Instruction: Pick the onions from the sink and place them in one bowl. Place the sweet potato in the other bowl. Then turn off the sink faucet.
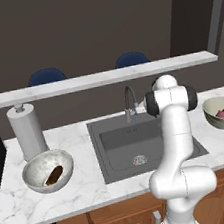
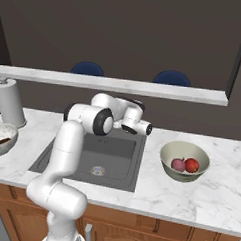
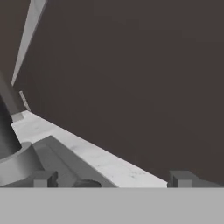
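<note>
Onions (image 2: 185, 165): you have both in the olive-beige bowl (image 2: 166, 156) on the counter right of the sink; the bright red one lies touching the duller pinkish one. You can count this step as done.
Sweet potato (image 1: 54, 175): lies inside the grey mottled bowl (image 1: 33, 168) on the counter left of the sink, near the paper towel roll (image 1: 26, 130). You can count this step as done too.
Sink (image 1: 120, 150): the basin holds no vegetables, and its round drain is bare. The arm rises in front of its right part in the left base view.
Sink faucet (image 1: 129, 103): stands at the far edge of the sink, gooseneck arched toward you. A faint pale streak below the spout suggests water is running, though it is too small for you to be sure. The side lever is too small to read.
Left to do: you have the faucet to turn off, judging from how things lie.
Gripper (image 3: 111, 179): its fingers are spread wide, with nothing between them and nothing touched. In the hand view the fingertips (image 3: 180, 178) sit well apart at the bottom, with the faucet base at the left edge and the marble strip behind the sink running between.
Hand position: in the right base view it hovers over the far right part of the sink, close to the faucet.
Next move, as a judgement: you should bring a finger to the lever and push it.
</note>
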Available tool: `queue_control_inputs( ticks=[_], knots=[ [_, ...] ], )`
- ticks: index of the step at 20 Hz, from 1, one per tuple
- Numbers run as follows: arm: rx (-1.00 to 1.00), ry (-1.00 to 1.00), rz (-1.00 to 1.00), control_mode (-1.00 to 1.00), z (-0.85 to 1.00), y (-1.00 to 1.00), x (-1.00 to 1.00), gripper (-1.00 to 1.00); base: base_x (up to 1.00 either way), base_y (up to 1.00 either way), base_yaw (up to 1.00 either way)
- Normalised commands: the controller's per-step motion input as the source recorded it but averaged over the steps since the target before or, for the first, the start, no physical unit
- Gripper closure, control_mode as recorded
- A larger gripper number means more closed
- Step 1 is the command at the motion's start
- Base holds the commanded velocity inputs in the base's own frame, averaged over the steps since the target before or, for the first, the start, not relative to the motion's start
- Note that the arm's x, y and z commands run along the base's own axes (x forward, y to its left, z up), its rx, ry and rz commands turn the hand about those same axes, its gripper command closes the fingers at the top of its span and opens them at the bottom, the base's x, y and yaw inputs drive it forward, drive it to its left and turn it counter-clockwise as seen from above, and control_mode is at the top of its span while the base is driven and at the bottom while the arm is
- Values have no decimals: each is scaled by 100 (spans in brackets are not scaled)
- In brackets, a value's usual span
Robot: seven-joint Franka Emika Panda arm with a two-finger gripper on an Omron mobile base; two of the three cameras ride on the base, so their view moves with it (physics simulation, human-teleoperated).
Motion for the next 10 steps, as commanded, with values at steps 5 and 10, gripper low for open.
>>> queue_control_inputs(
  ticks=[5, 10],
  knots=[
    [0, 0, 1, -100, 0, 45, 0, -100, 0, 0, 0],
    [0, 0, 0, -100, 0, 58, 0, -100, 0, 0, 0]
  ],
)
